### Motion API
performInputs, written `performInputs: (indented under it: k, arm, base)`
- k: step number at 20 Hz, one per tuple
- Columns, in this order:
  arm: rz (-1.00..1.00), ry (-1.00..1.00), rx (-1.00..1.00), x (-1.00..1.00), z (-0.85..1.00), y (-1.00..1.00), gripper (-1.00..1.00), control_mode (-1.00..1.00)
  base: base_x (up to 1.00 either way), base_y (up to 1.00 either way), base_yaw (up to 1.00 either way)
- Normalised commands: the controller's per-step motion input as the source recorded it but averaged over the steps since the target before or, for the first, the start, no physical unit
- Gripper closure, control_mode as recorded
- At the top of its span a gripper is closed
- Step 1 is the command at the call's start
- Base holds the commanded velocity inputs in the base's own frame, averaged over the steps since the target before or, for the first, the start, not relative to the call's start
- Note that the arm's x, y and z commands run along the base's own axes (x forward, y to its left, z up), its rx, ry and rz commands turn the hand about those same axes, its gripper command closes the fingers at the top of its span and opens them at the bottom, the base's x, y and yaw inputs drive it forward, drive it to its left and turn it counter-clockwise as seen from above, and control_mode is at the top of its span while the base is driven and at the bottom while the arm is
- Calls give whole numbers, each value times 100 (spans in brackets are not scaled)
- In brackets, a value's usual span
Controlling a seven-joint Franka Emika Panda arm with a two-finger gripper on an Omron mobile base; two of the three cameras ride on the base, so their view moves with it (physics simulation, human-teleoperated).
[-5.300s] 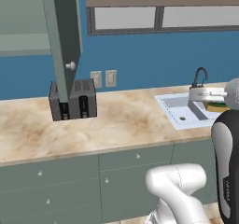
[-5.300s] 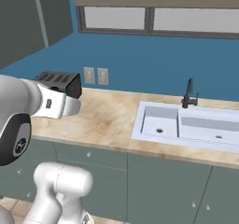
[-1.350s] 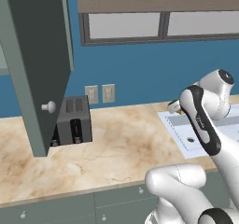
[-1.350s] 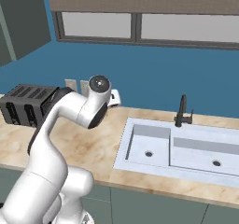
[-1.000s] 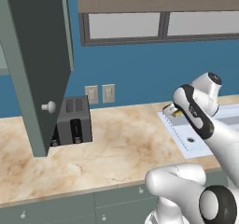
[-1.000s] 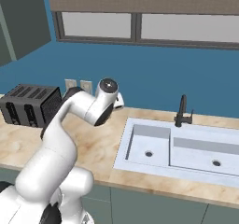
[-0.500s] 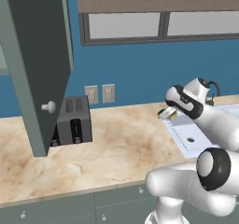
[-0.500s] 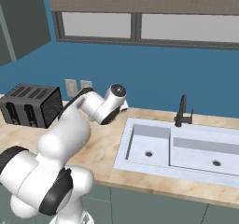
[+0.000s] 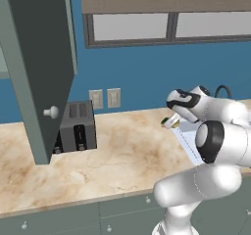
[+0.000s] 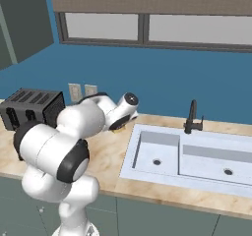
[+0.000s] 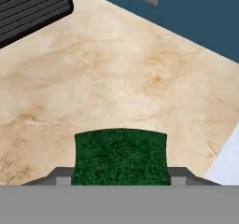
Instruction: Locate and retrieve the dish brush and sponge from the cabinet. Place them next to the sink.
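while the cabinet [image 9: 37,72] door hangs open at left above the toaster [image 9: 77,125], the gripper [image 9: 171,122] clamps the sponge [image 11: 120,157], green side showing, over the counter [image 9: 122,151] just left of the sink [image 10: 187,156].
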Motion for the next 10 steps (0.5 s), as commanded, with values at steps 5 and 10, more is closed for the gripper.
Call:
performInputs:
  k: [5,10]
  arm:
    - [6,8,0,36,-38,-2,100,-100]
    - [1,5,0,21,-24,2,100,-100]
  base:
    - [0,0,0]
    - [0,0,0]
